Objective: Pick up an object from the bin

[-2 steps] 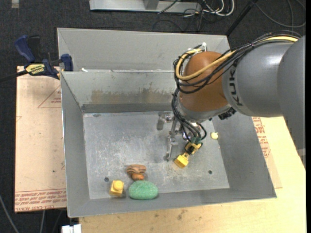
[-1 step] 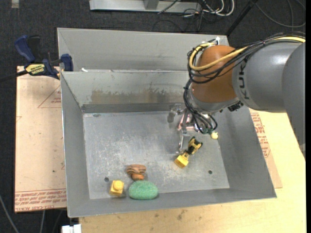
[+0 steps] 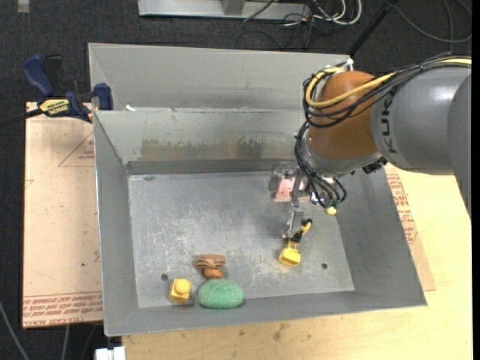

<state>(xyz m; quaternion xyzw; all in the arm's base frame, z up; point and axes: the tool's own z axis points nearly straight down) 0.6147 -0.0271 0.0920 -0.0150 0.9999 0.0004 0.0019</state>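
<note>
claw low, right over a yellow block in the bin; maybe to grab it | open or shut: cannot tell | green lump lies well apart

1. The grey metal bin has a flat, scuffed and speckled floor, with walls sloping up on every side.
2. Near the floor's front corner on the view's left lies a small yellow cube.
3. Just beside it, towards the view's right, lies a green oval lump; the two look close to touching.
4. A small brown ridged piece lies just behind the green lump.
5. Well apart from these three, right of the floor's middle, sits a second yellow block.
</note>
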